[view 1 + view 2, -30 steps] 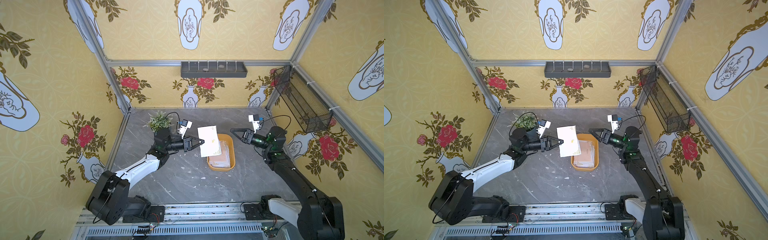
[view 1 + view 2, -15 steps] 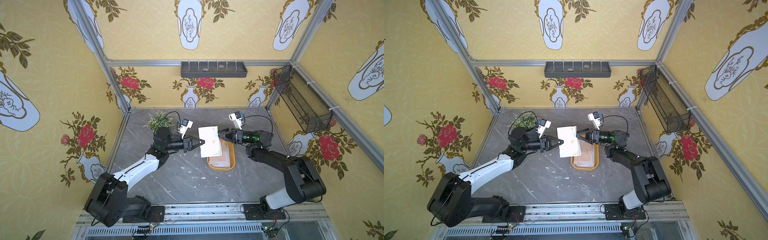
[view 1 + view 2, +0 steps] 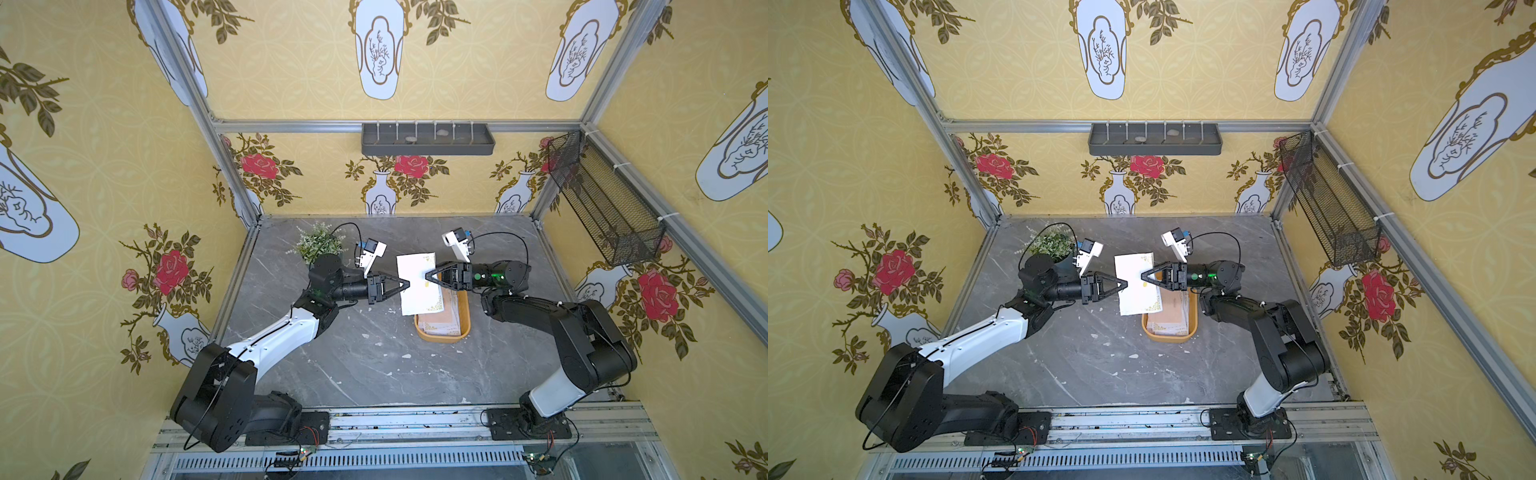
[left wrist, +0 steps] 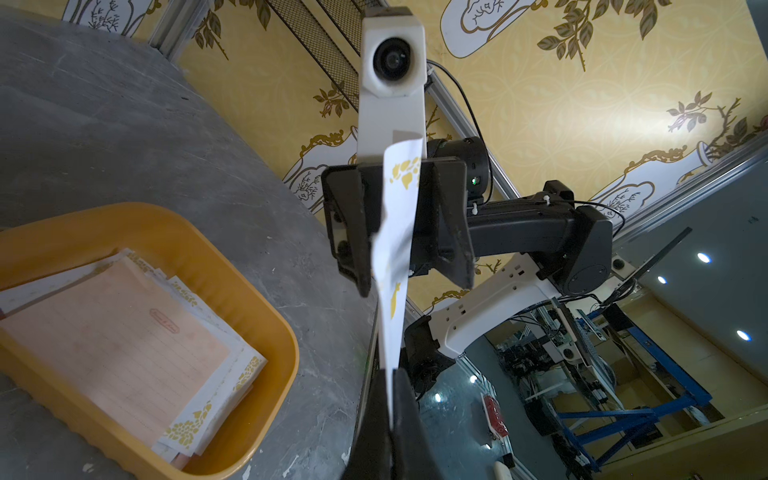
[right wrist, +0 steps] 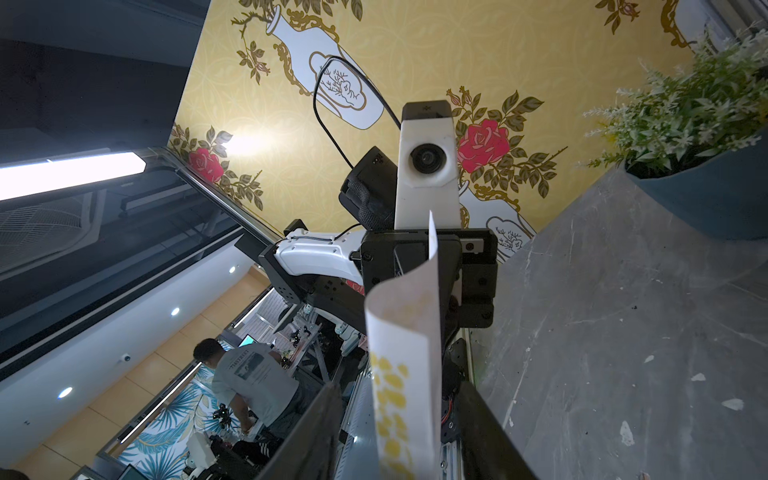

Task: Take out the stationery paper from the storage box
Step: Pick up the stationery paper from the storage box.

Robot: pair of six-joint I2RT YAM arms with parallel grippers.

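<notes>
Reference point: the storage box (image 3: 442,337), a mustard-yellow tray, is sitting flat on the grey marbled table (image 3: 374,365). Inside it the stationery paper (image 4: 116,332) is lying in a loose stack, with a peach-pink lined page uppermost and white gold-cornered pages fanning out beneath. Over the box's far left corner, and overhanging its left rim, a single sheet (image 3: 415,286), white with gold corners, is hanging raised above the stack, face up and slightly curled. The left gripper (image 3: 407,284), reaching in from the left of the box, is clenched on this sheet's left edge; the left wrist view is showing the paper pinched between its fingertips (image 4: 405,409). The right gripper (image 3: 427,276), reaching in from the right of the box, is straddling the sheet's opposite edge. Its fingers (image 4: 353,232) are standing apart with a gap showing on each side of the paper, so this claw is released and gripping nothing. Beyond the box to its far left, a small potted plant (image 3: 318,245) is standing behind the left wrist. Farther beyond the box, a dark grey shelf (image 3: 428,141) is hanging on the back wall. To the box's far right, a black mesh basket (image 3: 602,203) is hanging on the side wall.
</notes>
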